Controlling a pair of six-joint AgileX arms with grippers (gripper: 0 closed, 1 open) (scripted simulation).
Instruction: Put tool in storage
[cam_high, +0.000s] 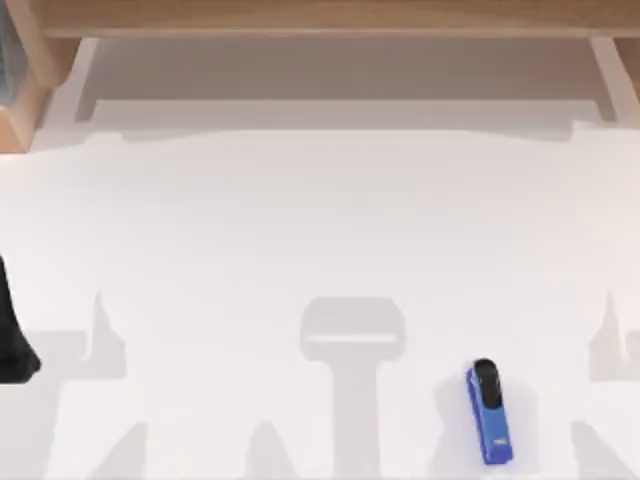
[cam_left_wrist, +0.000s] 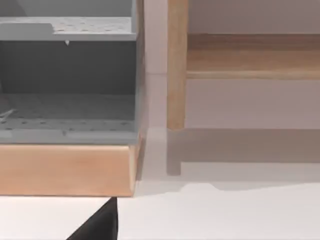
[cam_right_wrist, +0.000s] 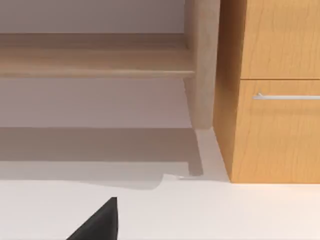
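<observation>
The tool (cam_high: 488, 412) is a narrow bright-blue stapler-like piece with a rounded black end. It lies flat on the white table near the front edge, right of centre, black end pointing toward the back. My left gripper (cam_high: 12, 345) is a dark shape at the table's far left edge, well away from the tool. A black part of it (cam_left_wrist: 100, 225) shows in the left wrist view. The right wrist view has a black part of my right gripper (cam_right_wrist: 100, 222) low over the table. Nothing is held.
A wooden shelf (cam_high: 320, 15) runs along the back on pale legs. A grey perforated shelf unit (cam_left_wrist: 67, 80) on a wooden base stands at the back left. A wooden cabinet (cam_right_wrist: 280, 135) with a drawer handle (cam_right_wrist: 286, 96) stands at the back right.
</observation>
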